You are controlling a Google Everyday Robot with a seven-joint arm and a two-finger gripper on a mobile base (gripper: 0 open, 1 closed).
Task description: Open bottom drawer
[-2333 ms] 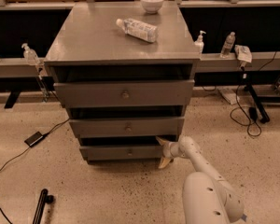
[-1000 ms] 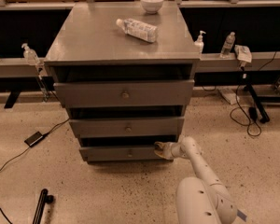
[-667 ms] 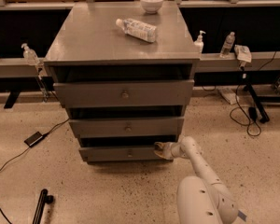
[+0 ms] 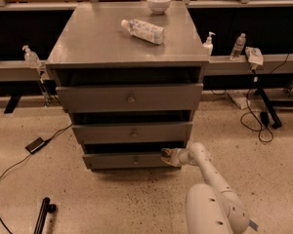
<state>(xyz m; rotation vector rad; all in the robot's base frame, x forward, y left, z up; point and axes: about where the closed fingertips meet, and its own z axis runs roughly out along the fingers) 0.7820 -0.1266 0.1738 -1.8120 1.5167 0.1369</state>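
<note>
The bottom drawer is the lowest and narrowest of three grey fronts on the metal cabinet, with a small round knob at its centre. A dark gap shows above its front. My gripper is at the drawer's right end, at the top right corner of the front panel. The white arm reaches to it from the lower right.
A plastic bottle lies on the cabinet top and a white bowl stands behind it. A dark power brick and cable lie on the floor at left, a black tool at lower left. Cables and a stand leg are at right.
The gripper has barely moved and is still at the right end of the bottom drawer front. The drawer looks unmoved.
</note>
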